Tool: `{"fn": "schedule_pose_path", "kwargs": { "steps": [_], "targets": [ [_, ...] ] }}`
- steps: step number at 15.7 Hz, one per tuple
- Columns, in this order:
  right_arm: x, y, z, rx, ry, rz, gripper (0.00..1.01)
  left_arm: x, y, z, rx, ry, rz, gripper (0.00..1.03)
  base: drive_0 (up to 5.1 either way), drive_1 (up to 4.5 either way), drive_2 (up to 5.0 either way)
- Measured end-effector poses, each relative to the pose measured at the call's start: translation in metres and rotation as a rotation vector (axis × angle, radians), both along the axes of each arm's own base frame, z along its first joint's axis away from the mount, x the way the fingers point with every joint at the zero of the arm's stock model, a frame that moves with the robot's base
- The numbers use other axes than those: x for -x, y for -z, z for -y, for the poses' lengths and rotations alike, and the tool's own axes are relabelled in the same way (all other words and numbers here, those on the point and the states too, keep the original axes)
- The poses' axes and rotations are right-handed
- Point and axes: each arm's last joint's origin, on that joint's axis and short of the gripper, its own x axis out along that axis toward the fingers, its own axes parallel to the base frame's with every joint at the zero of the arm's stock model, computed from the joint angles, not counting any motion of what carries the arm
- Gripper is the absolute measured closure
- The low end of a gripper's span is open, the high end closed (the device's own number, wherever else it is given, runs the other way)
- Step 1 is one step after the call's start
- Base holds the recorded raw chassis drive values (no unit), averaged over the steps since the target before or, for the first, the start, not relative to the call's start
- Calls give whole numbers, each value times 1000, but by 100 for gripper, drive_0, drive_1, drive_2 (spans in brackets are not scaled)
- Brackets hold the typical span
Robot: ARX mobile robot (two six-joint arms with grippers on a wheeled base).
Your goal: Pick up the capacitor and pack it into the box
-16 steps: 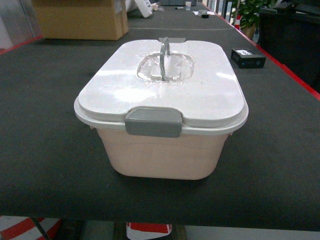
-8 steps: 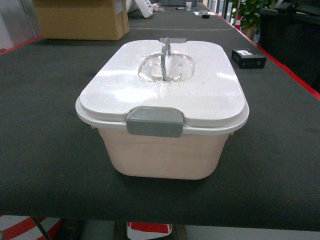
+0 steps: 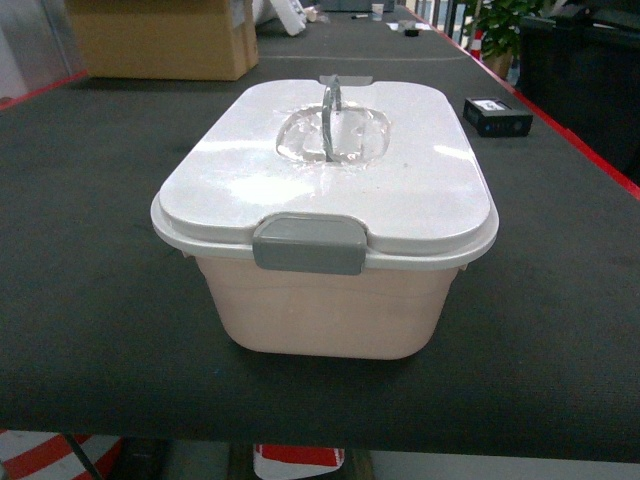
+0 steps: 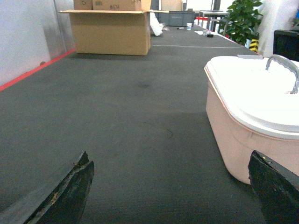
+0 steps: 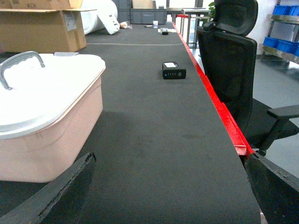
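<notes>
The box (image 3: 325,315) is a pale pink tub standing in the middle of the dark table, its white lid (image 3: 330,190) on and the grey latch (image 3: 307,243) facing me. A grey handle (image 3: 330,115) stands upright on the lid. A small black block with a white label (image 3: 496,116), which I take for the capacitor, lies at the far right near the red edge. My left gripper (image 4: 169,156) is open and empty, with the box (image 4: 229,121) to its right. My right gripper (image 5: 170,157) is open and empty, the box (image 5: 51,135) to its left and the black block (image 5: 174,70) ahead.
A brown cardboard carton (image 3: 165,40) stands at the far left of the table. The table's red edge (image 5: 219,107) runs along the right, with a black office chair (image 5: 233,46) just beyond it. A potted plant (image 3: 497,25) and blue bins (image 5: 285,9) lie further off.
</notes>
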Motion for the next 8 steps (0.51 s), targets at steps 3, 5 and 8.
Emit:
{"fn": "schedule_pose_path", "kwargs": {
  "steps": [3, 5, 8],
  "targets": [
    [0, 0, 0, 0, 0, 0, 3, 0, 0, 0, 0, 0, 0, 5, 0, 0, 0],
    [0, 0, 0, 0, 0, 0, 3, 0, 0, 0, 0, 0, 0, 5, 0, 0, 0],
    [0, 0, 0, 0, 0, 0, 3, 0, 0, 0, 0, 0, 0, 5, 0, 0, 0]
  ]
}}
